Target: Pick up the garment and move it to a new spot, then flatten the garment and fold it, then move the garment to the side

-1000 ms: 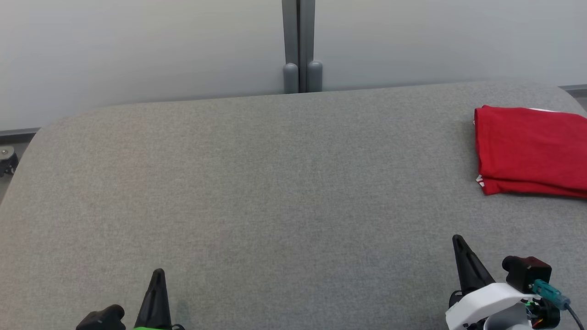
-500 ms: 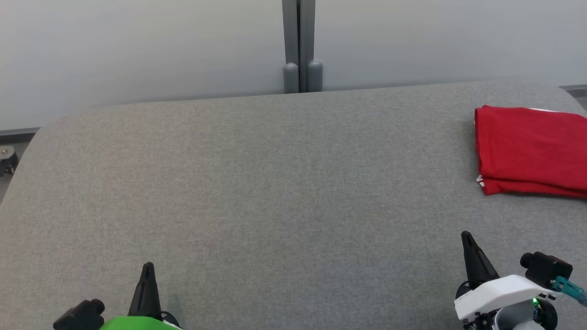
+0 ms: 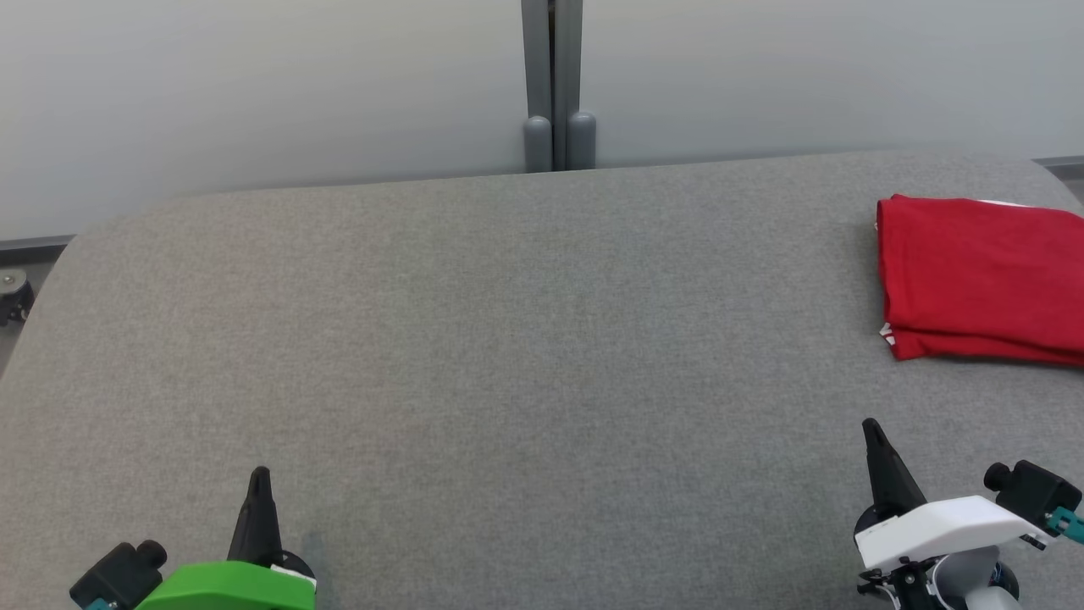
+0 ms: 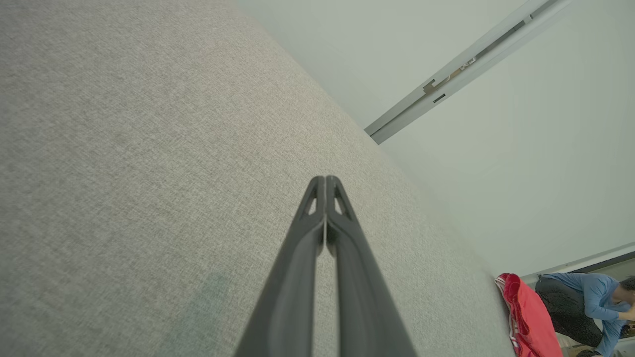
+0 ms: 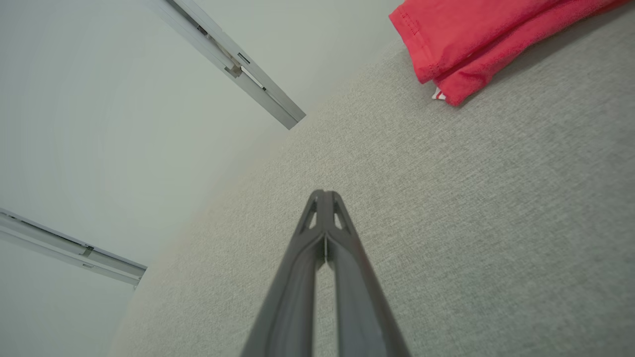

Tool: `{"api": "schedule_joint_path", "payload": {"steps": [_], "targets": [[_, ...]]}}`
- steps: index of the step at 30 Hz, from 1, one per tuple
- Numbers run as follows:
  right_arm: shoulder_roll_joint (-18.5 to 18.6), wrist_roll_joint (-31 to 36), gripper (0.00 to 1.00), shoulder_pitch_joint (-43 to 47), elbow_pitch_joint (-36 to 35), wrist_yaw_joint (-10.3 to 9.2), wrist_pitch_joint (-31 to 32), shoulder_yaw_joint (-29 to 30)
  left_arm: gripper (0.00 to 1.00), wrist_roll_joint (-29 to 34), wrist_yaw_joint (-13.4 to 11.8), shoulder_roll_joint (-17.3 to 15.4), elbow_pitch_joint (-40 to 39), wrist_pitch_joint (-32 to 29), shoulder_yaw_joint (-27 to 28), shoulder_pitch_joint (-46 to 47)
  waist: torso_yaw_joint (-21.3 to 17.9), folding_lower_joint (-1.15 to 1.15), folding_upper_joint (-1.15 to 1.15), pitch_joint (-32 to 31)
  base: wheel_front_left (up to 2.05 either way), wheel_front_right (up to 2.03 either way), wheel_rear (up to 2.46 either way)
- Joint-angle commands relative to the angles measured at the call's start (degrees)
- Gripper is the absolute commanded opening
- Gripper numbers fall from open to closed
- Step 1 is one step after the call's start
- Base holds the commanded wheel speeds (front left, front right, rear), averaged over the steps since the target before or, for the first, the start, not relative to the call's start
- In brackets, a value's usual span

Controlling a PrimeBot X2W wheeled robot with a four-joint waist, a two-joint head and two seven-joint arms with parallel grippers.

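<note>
A red garment lies folded in a neat rectangle at the right edge of the grey table. It also shows as a red bundle at the top of the right wrist view and as a small red heap far off in the left wrist view. My left gripper hovers at the lower left, shut and empty, its fingertips pressed together. My right gripper is at the lower right, below the garment and apart from it, shut with nothing held.
A pale wall with a grey vertical post runs behind the table. A caster wheel sits on the floor at the far left. A person in a blue top crouches beyond the table's right end.
Both grippers have drawn outward toward the frame's lower corners: the left one to the left, the right one to the right. The garment has stayed put.
</note>
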State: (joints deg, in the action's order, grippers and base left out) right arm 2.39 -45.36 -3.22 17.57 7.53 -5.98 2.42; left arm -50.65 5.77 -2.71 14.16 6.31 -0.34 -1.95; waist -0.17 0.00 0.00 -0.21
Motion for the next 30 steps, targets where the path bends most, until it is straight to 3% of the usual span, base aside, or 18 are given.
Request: {"api": "schedule_joint_path", "payload": {"steps": [1,30], "targets": [[0.3,-2.0,0.0,-1.6,-1.0,-0.02,0.5,0.3,0.0,-1.8,0.1,-0.5,-0.8,-0.4,0.4,1.7,0.0,0.0,0.0,0.0,0.0,0.0,0.0],[0.5,-20.8,0.0,-2.7,-1.9,-0.04,5.6,2.0,0.0,-18.8,0.1,-0.7,-1.2,-5.4,2.9,4.7,0.1,0.0,0.0,0.1,0.0,0.0,0.0]]}}
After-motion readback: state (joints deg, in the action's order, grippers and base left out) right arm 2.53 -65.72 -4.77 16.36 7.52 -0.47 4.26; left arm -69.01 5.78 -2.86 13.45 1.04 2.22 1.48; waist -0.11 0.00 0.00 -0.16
